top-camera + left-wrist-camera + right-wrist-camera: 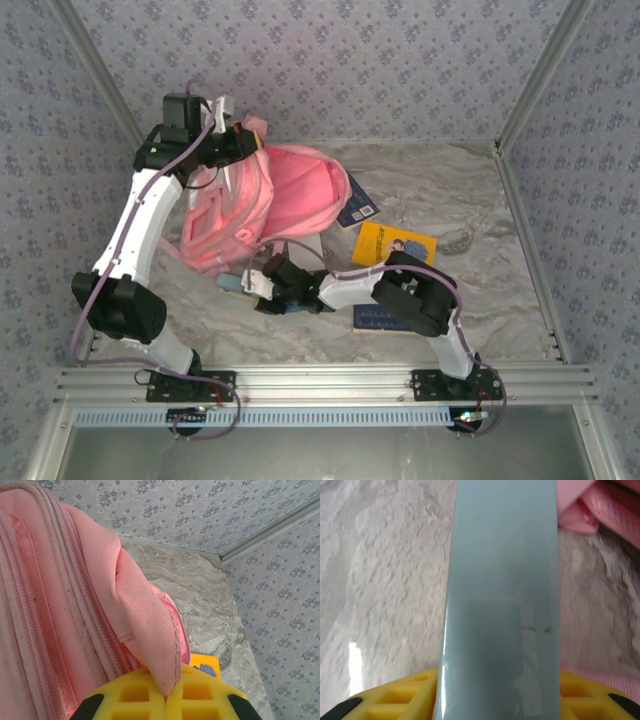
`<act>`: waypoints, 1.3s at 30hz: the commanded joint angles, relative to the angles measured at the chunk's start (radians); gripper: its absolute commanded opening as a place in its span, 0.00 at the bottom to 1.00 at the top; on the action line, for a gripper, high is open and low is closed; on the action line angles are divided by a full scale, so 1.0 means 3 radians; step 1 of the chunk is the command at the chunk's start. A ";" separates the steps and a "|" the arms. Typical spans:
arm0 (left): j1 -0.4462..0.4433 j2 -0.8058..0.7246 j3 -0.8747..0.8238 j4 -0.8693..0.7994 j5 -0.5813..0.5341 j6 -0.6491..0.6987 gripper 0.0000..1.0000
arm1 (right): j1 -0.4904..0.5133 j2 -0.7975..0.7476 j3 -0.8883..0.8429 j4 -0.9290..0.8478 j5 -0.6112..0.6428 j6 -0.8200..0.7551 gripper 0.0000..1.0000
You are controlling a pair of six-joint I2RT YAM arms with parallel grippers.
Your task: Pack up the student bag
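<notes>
Left gripper (166,696) pinches shut on a flap of the student bag (300,195), a soft pink backpack with white trim slumped on the marble table (470,190) at upper left of centre, the white arm stretched up from the lower left. Right gripper (264,286), elbow folded low, straddles a pale blue box (502,580) just below the bag; whether it grips is unclear.

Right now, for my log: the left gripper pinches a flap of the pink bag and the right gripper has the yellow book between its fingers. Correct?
No. The left gripper pinches the pink bag, but the right wrist view shows a pale blue-grey case, not the yellow book, between the fingers of the right gripper.
</notes>
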 commanded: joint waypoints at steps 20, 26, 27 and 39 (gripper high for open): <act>-0.0406 -0.0243 0.0626 -0.0394 0.0369 0.0695 0.00 | -0.0082 -0.3488 -0.1553 -0.0024 0.0920 0.0356 0.04; -0.0675 -0.0317 0.0730 -0.0690 0.0392 0.1112 0.00 | -0.0372 -0.4067 -0.1331 -0.0840 0.1074 0.0349 0.02; -0.0707 -0.0350 0.0693 -0.0718 0.0368 0.1170 0.00 | -0.0433 -0.4093 -0.1293 -0.0960 0.1075 0.0356 0.02; -0.0912 -0.0866 -0.0181 -0.0489 0.0339 0.1784 0.00 | -0.1096 -0.3521 -0.0455 -0.2447 0.0492 -0.0055 0.01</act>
